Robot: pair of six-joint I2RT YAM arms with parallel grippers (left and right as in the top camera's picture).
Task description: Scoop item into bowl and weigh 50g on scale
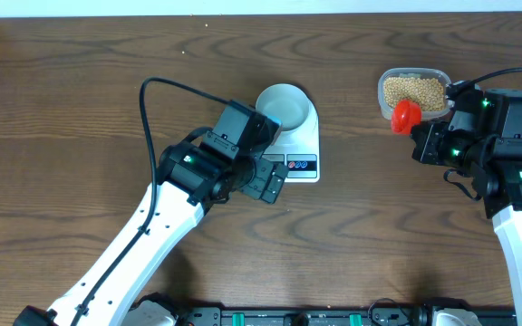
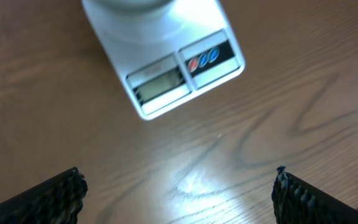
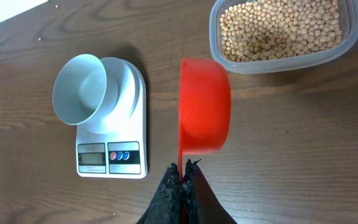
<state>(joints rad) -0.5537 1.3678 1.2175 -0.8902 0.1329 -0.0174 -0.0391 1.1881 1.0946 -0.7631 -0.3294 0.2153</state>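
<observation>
The pale blue-grey bowl (image 1: 284,105) stands empty on the white scale (image 1: 303,145), also seen in the right wrist view, bowl (image 3: 79,88) on scale (image 3: 126,163). The scale's display and red and blue buttons show in the left wrist view (image 2: 173,78). Tan beans (image 1: 414,91) fill a clear tub (image 1: 387,107) at the back right; in the right wrist view the beans (image 3: 278,28) lie beyond the scoop. My right gripper (image 3: 182,169) is shut on the handle of a red scoop (image 3: 204,106), held edge-on next to the tub. My left gripper (image 2: 178,186) is open and empty, just in front of the scale.
The brown wooden table (image 1: 80,100) carries everything. The clear tub's rim (image 3: 278,63) is close to the scoop's far edge. A black cable (image 1: 166,86) loops from the left arm over the table.
</observation>
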